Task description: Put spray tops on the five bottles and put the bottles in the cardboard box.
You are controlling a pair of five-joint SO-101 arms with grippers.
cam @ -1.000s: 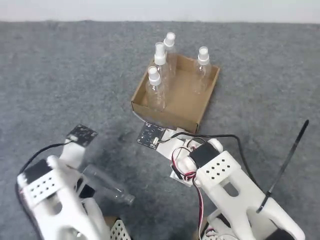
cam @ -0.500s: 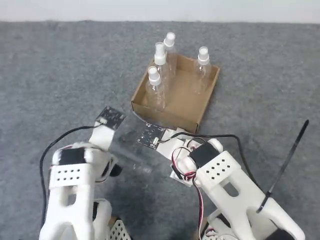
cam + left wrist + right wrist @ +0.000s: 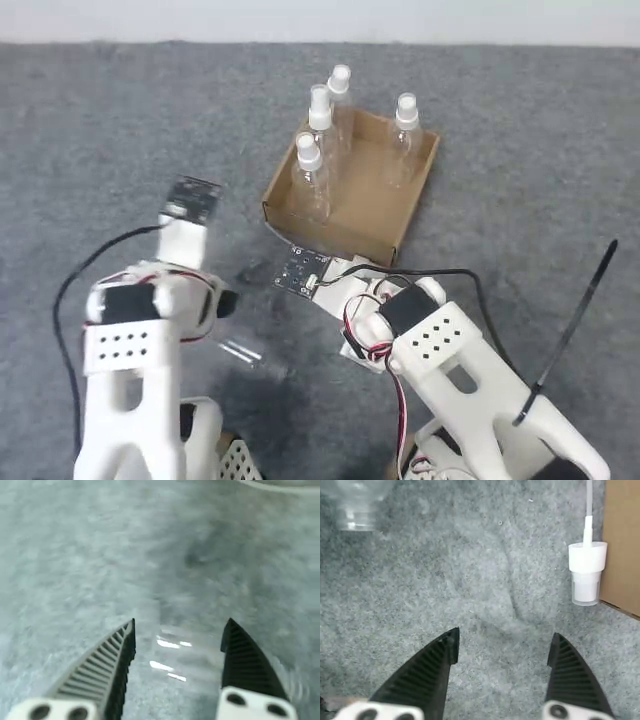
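At seven o'clock from the cardboard box (image 3: 335, 232) holding four capped bottles (image 3: 312, 185), the left hand (image 3: 181, 625) hangs open above the uncapped bottle (image 3: 245, 352), while the right hand (image 3: 505, 633) gapes wide near a loose spray top (image 3: 587, 570)

Grey felt (image 3: 120, 130) covers the whole working surface. Its nap is short and fibrous, mottled in lighter and darker grey flecks. Along the felt's far edge runs a pale, plain strip (image 3: 320, 20), whitish and featureless; whether it is a wall or bare tabletop cannot be told. The border between felt and strip is straight, slightly fuzzy with loose fibres. In the right wrist view, the felt shows a shallow curved crease near its middle, with the pile lying a little uneven on either side. The light is soft and even over the felt. Shadows on it are faint, with blurred edges, and darkest toward its near side.
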